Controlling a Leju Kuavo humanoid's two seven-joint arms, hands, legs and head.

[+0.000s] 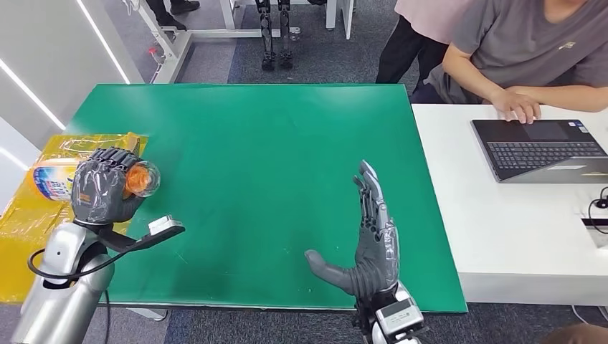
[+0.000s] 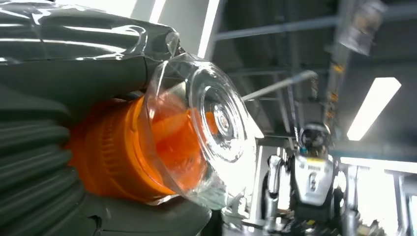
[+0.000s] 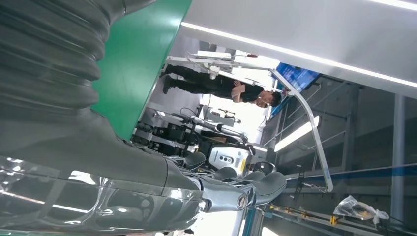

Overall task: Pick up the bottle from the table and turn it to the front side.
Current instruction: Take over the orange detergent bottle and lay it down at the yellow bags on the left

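The left robot hand (image 1: 104, 186) grasps the bottle (image 1: 54, 179), fingers wrapped around its neck end. The bottle lies roughly horizontal above the left edge of the green surface (image 1: 251, 158), over a box covered in yellow tape. Its clear cap (image 2: 206, 128) over an orange closure (image 2: 113, 157) points toward the surface's middle. The right robot hand (image 1: 369, 236) is released, fingers extended and thumb out, over the near part of the surface. A person (image 1: 516, 50) sits at a laptop (image 1: 541, 147) on the adjacent white surface (image 1: 502, 229).

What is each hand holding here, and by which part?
The left hand grips the bottle near its neck, just behind the orange cap under a clear cover. The right hand holds nothing, fingers spread.
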